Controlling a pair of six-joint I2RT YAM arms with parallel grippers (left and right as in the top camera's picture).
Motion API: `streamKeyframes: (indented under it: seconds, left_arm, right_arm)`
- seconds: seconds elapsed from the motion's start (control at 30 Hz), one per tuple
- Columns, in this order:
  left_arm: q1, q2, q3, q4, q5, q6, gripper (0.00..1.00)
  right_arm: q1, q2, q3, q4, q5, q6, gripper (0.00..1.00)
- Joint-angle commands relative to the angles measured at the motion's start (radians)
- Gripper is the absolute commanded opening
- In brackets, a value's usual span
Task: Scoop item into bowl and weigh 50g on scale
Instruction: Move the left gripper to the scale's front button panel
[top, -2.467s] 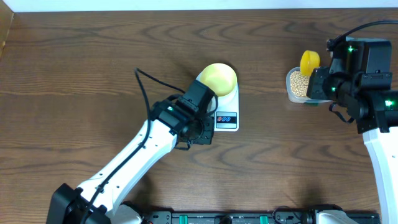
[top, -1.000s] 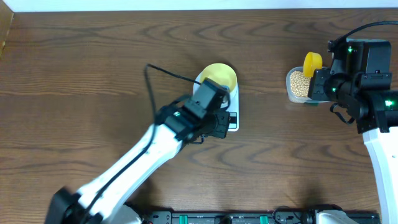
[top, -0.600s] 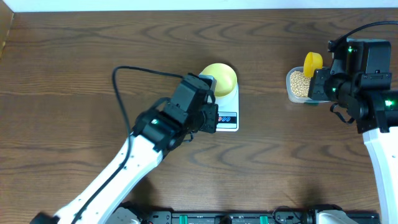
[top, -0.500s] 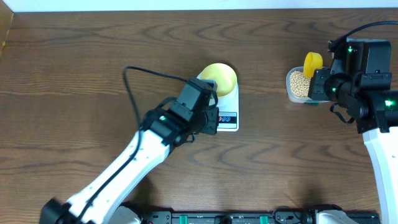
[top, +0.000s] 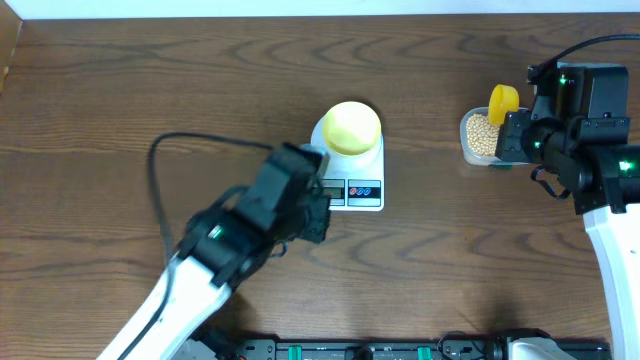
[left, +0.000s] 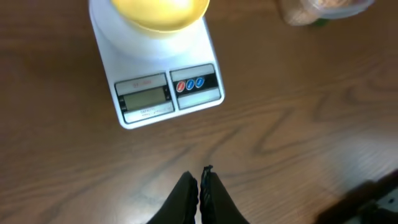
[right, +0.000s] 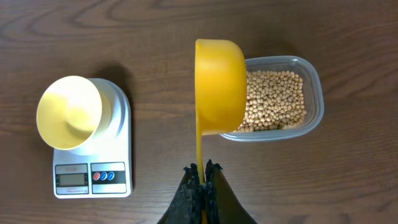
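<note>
Top-down view first: the pale yellow bowl (top: 352, 127) is sitting on the back half of the white kitchen scale (top: 372, 165), roughly mid-table (top: 120, 100). The left arm (top: 240, 235) comes in from the lower left, and its dark wrist end is just off the scale's front-left corner. Over on the right, the right arm (top: 585, 120) is next to a clear plastic tub (top: 466, 148) full of tan beans (top: 480, 134), with a bright yellow scoop (top: 500, 98) at the tub's far end.

Left wrist cam: the left gripper (left: 200, 182) is pinched tight with nothing in it. It's over bare wood, just in front of the scale's display and coloured buttons. The bowl is cut off at the top of the frame, and the tub is a blur in the top right corner.

Right wrist cam: the right gripper (right: 202, 169) is clamped on the scoop's thin handle. The scoop is tipped on its side over the left end of the tub. The beans are all in the tub. Bowl and scale are off to the left, well apart from the tub.
</note>
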Motion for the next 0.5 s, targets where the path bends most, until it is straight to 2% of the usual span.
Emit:
streamKeyframes:
  seconds: [0.0,0.2,0.47]
  left_arm:
    - [0.002,-0.093,-0.108,0.051,-0.023,-0.030,0.07]
    - [0.002,-0.146,-0.279,0.347,-0.022,-0.082,0.07]
    - [0.002,0.040,-0.294,0.550,0.011,-0.091,0.07]
  right_arm:
    - [0.001,-0.008,0.004,0.006,0.005,-0.015,0.01]
    - [0.001,-0.008,0.004,0.013,0.004,-0.014,0.01]
    - [0.001,-0.008,0.004,0.013,0.000,-0.014,0.01]
